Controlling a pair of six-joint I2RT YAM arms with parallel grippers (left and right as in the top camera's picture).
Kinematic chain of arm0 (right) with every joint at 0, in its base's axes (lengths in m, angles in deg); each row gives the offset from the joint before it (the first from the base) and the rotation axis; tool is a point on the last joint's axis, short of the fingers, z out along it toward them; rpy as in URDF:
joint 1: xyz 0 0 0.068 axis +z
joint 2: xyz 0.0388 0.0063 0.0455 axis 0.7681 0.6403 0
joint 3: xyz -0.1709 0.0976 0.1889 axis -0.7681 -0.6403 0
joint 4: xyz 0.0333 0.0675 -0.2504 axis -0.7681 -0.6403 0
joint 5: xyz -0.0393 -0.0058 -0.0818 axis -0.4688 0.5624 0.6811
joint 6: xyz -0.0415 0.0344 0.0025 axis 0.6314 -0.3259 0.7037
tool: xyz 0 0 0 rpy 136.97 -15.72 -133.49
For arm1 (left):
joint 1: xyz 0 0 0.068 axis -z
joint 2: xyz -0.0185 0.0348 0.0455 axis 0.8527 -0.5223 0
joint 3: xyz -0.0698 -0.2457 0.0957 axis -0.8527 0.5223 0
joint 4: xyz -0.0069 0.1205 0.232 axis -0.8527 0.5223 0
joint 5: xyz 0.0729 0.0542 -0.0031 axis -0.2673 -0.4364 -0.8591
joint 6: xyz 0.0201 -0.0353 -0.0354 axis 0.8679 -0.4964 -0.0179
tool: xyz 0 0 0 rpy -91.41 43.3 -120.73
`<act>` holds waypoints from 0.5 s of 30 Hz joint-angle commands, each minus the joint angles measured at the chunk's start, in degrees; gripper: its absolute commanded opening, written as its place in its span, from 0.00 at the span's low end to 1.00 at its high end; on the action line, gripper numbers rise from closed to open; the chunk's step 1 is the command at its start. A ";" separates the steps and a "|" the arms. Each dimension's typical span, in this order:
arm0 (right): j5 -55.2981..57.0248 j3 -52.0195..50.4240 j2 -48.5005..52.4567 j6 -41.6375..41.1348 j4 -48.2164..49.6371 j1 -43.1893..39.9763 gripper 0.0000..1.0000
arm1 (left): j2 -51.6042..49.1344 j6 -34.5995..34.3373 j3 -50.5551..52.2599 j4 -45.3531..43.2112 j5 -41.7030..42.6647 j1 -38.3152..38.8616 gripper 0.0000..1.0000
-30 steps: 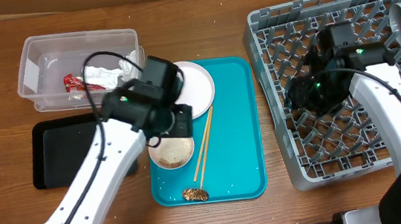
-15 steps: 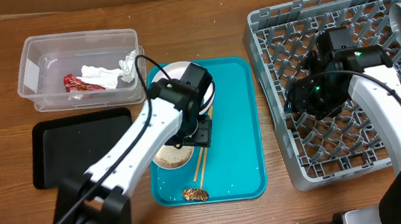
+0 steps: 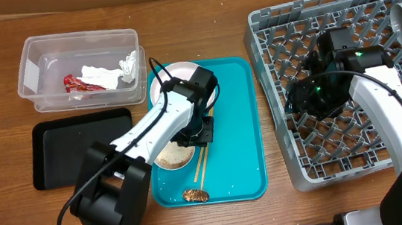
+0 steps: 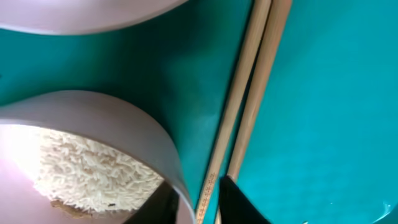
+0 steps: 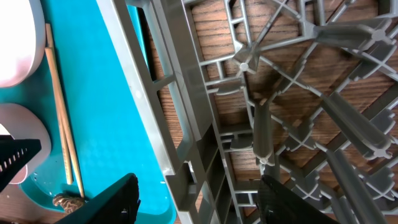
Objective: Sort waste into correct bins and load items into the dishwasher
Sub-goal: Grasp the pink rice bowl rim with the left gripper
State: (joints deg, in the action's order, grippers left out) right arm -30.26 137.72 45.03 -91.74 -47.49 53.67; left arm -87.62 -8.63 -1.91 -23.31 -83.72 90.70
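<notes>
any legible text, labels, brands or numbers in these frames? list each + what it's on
Nothing can be read in any view.
Chopsticks: a small dark printed mark near the lower end in the left wrist view, too small and blurred to read.
Red wrapper in the clear bin: any print on it is too small to read from overhead.

Left jaws slightly apart, right jaws wide
</notes>
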 commanded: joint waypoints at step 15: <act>-0.44 -0.07 -0.17 0.35 -0.09 0.31 0.63 | -0.42 -0.37 0.15 0.02 -1.92 0.50 0.05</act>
State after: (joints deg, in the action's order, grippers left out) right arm -30.26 137.72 45.03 -91.74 -47.70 53.65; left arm -87.62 -8.61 -1.91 -23.07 -84.59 90.80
